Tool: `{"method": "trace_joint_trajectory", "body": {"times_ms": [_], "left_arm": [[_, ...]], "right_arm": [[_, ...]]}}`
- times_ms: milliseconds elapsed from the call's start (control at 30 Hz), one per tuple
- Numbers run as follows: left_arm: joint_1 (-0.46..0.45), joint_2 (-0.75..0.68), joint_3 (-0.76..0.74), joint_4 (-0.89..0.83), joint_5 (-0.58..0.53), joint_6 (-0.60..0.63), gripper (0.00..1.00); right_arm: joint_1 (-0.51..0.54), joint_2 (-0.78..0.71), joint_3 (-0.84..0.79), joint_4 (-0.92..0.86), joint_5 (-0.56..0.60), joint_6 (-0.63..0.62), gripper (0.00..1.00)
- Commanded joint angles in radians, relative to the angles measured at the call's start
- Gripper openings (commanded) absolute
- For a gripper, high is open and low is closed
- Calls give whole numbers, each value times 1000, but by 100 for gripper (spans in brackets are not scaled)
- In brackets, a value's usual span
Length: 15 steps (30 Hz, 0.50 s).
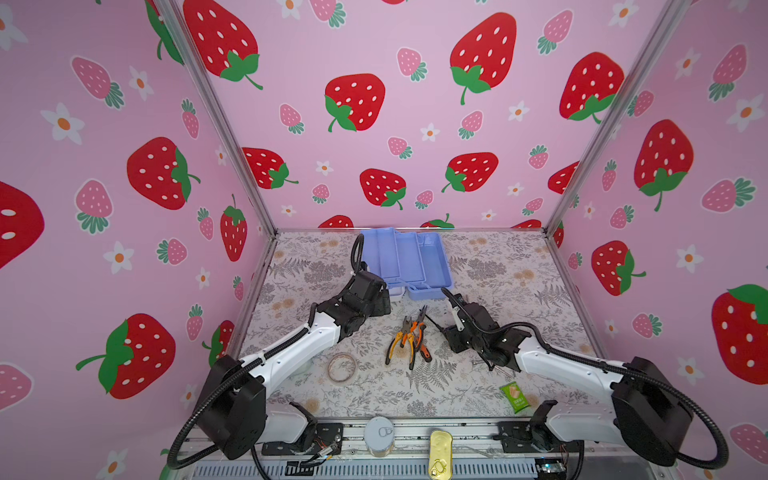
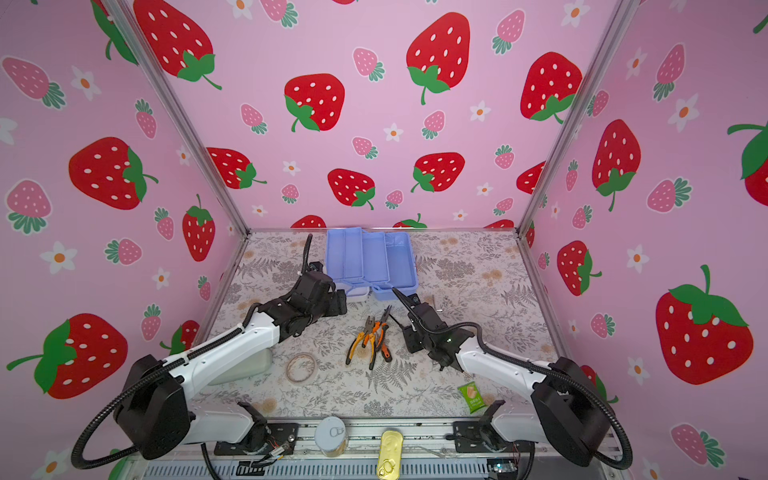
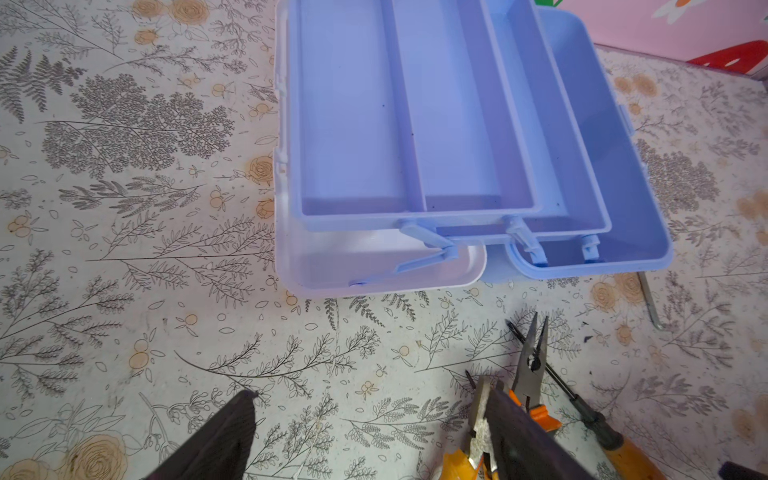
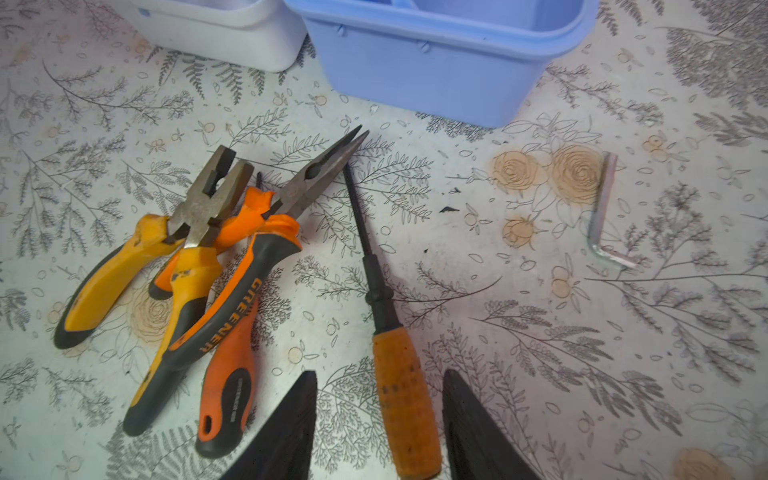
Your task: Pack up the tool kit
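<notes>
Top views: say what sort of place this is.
Probably a staged robot test booth: pink strawberry-print wall panels, a floral-patterned tabletop, and two white-and-black robot arms bolted to a metal rail.

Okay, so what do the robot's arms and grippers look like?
The left arm and right arm are white shells with black joints and housings, a ribbed black hose looping along each. The left gripper and right gripper have dark, wedge-shaped fingers.

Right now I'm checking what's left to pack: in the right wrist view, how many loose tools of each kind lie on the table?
Pliers: 2
Screwdrivers: 2, one partly under the pliers
Hex key: 1
Total: 5
</notes>
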Motion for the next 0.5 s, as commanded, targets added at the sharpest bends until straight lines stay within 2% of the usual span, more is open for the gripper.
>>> {"method": "trace_joint_trajectory", "body": {"times_ms": [0,167,467], "left_arm": [[-6,42,67,24,29,15,89],[-7,104,103,48,75,14,88],[-12,118,88,55,82,25,88]], "right_arm": [[25,24,-20,49,40,15,58],[45,64,-22,87,63,23,61],[45,184,28,30,210,40,64]]}}
